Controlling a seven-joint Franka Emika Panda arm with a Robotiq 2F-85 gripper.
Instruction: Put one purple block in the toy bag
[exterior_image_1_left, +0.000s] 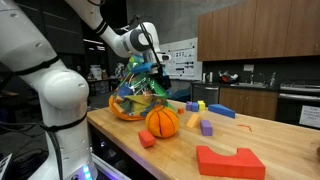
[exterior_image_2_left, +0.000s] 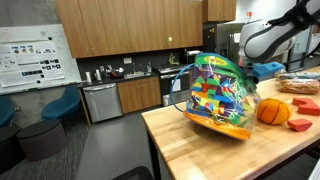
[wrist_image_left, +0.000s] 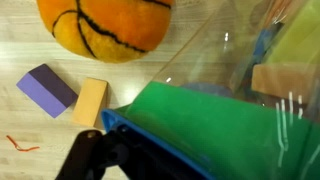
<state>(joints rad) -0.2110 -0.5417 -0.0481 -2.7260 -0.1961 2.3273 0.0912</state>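
The toy bag (exterior_image_1_left: 135, 95) stands at the table's near end, see-through with a green top and many coloured toys inside; it also shows in an exterior view (exterior_image_2_left: 220, 95). My gripper (exterior_image_1_left: 150, 62) hangs at the edge of the bag's top. In the wrist view the green bag top (wrist_image_left: 220, 130) covers the jaws; only one dark finger (wrist_image_left: 88, 158) shows, so I cannot tell whether they are open or holding anything. A light-purple block (wrist_image_left: 47, 88) lies on the table beside a tan block (wrist_image_left: 90, 100), also seen in an exterior view (exterior_image_1_left: 207, 127).
An orange toy basketball (exterior_image_1_left: 162, 122) sits next to the bag. A small red cube (exterior_image_1_left: 147, 139) lies in front of it. A big red arch block (exterior_image_1_left: 230, 160), a blue block (exterior_image_1_left: 220, 110) and a yellow block (exterior_image_1_left: 193, 120) lie further along the wooden table (exterior_image_1_left: 270, 135).
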